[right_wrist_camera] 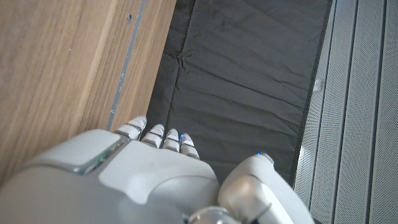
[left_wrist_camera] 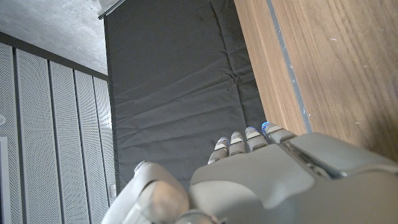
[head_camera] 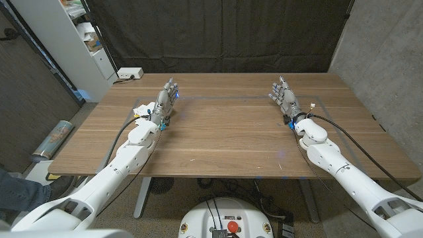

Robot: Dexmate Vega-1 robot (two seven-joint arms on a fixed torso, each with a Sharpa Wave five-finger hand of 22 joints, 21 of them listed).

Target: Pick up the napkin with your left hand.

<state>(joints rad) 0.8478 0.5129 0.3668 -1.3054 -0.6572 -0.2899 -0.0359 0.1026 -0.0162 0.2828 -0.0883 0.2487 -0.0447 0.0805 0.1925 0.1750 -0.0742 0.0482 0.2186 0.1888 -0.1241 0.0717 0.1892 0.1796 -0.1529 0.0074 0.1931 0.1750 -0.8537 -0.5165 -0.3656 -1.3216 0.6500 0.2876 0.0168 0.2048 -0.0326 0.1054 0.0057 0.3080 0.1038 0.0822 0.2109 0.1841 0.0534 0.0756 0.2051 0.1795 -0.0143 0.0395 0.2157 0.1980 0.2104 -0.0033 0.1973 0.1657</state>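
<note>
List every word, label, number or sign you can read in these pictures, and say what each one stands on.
No text can be read in any view.
White shelf: the items on it may carry print, too small and blurred to read.
White box at the table's far edge: no legible marking.
Cylinder on the floor: patterned, nothing readable.
Left robot hand and right robot hand: no visible labels.

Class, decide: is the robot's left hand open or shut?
Open: the left hand holds nothing, fingers extended over the table, beside a white napkin.
</note>
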